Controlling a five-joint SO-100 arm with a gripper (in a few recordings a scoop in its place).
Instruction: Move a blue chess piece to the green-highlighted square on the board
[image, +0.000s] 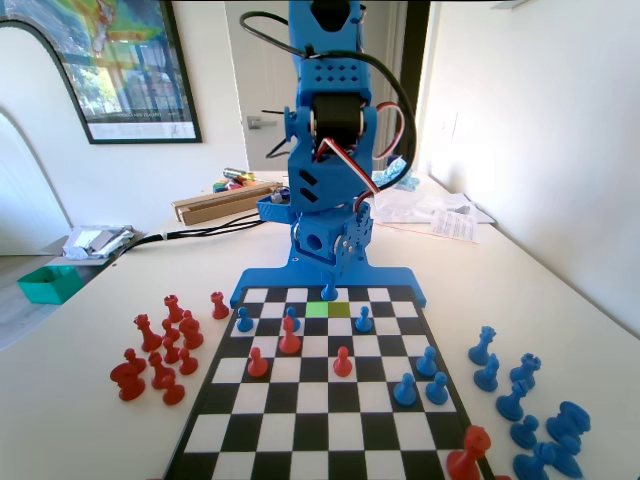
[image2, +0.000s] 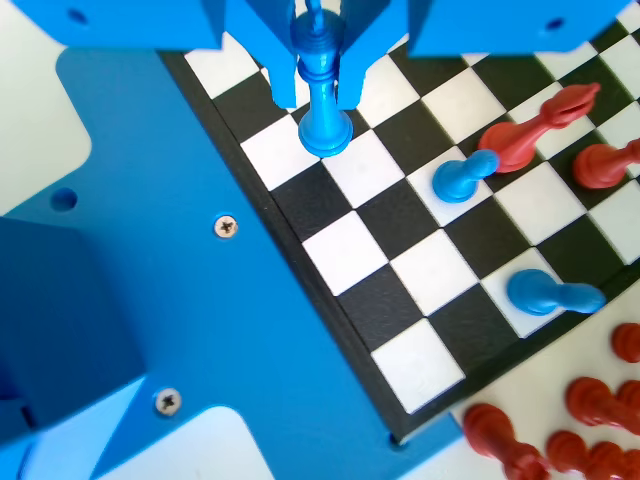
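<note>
My gripper (image: 330, 272) hangs low over the far end of the board (image: 320, 420), shut on the blue chess piece (image: 328, 291). In the wrist view the jaws of the gripper (image2: 320, 62) clamp the slim stem of that blue chess piece (image2: 323, 100) from both sides, its round base down, over a square by the board's (image2: 440, 275) black edge. I cannot tell whether the base touches the board. The green-highlighted square (image: 317, 309) lies just in front of the piece in the fixed view, with an olive-yellow square (image: 340, 309) to its right.
Blue pawns (image: 364, 320) (image2: 462, 178) and red pieces (image: 289, 338) (image2: 535, 125) stand on the board. Off the board in the fixed view, red pieces (image: 160, 350) cluster on the left and blue pieces (image: 525, 400) on the right. A green box (image: 45, 283) and papers (image: 440, 212) lie further back.
</note>
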